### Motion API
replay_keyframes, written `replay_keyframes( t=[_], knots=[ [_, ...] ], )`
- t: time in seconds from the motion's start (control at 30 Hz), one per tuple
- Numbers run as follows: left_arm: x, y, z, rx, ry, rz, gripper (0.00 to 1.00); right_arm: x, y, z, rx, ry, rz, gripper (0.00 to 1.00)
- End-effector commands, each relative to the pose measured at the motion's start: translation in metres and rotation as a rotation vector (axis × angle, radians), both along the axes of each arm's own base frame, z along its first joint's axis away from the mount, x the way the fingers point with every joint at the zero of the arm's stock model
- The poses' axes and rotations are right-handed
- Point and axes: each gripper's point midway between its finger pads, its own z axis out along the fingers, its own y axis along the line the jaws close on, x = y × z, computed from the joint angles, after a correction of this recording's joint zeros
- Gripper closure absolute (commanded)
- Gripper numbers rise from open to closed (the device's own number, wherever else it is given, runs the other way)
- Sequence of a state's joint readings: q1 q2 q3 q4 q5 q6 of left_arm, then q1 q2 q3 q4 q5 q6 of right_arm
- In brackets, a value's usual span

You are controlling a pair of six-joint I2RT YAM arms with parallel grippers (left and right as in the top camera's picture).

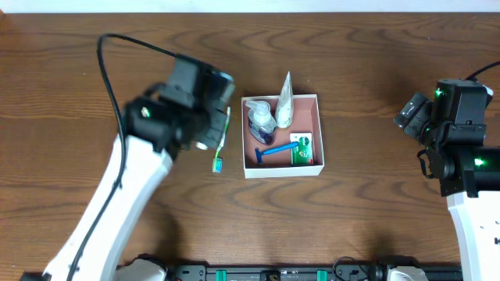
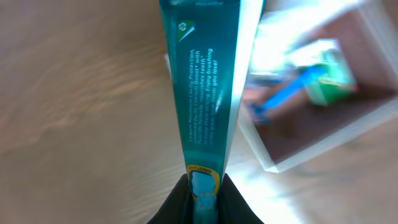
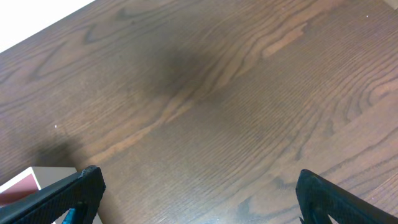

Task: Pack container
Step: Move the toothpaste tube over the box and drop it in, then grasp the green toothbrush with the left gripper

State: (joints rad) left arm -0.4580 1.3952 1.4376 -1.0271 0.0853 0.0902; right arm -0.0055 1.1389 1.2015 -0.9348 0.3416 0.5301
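The container (image 1: 308, 117) is a square white-walled box with a pink inside at the table's middle. It holds a clear pump bottle (image 1: 261, 122), a white tube (image 1: 285, 101), a blue razor (image 1: 274, 151) and a green packet (image 1: 301, 149). My left gripper (image 1: 219, 125) is shut on a teal packaged toothpaste (image 1: 222, 147), just left of the container and outside its wall. In the left wrist view the jaws (image 2: 202, 194) clamp the toothpaste pack (image 2: 205, 81), with the blurred container (image 2: 323, 137) to the right. My right gripper (image 1: 422, 117) is open and empty, far right of the container.
The dark wooden table (image 1: 375, 62) surrounds the container. In the right wrist view the spread jaws (image 3: 205, 199) frame bare wood, and a corner of the container (image 3: 25, 183) shows at the lower left. A black cable (image 1: 125, 43) arcs over the left arm.
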Motion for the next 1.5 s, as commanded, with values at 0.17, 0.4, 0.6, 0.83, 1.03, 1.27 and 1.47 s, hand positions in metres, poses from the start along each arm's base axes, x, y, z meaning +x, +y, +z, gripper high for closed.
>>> replay_keyframes(
  t=[0.17,0.4,0.6,0.83,1.03,1.27,1.47],
  knots=[
    [-0.028,-0.093,-0.016,0.015,-0.073,-0.4,0.84,0.0,-0.005,0.003,-0.015,-0.005,-0.015,0.01],
    [-0.009,-0.137,-0.094,0.09,-0.056,-0.557,0.84,0.0,-0.005,0.003,-0.015,-0.005,-0.015,0.01],
    [0.01,-0.147,-0.13,0.149,-0.06,-0.582,0.78,0.0,-0.005,0.003,-0.015,-0.005,-0.015,0.01],
    [0.004,-0.116,-0.093,0.221,-0.08,-0.499,0.59,0.0,-0.005,0.003,-0.015,-0.005,-0.015,0.01],
    [-0.007,-0.042,-0.056,0.324,-0.052,-0.262,0.59,0.0,-0.005,0.003,-0.015,-0.005,-0.015,0.01],
    [0.029,0.043,-0.065,0.222,0.047,0.219,0.52,0.0,-0.005,0.003,-0.015,-0.005,-0.015,0.01],
    [0.045,0.049,-0.12,0.051,0.223,0.286,0.5,0.0,-0.005,0.003,-0.015,-0.005,-0.015,0.01]
  ],
)
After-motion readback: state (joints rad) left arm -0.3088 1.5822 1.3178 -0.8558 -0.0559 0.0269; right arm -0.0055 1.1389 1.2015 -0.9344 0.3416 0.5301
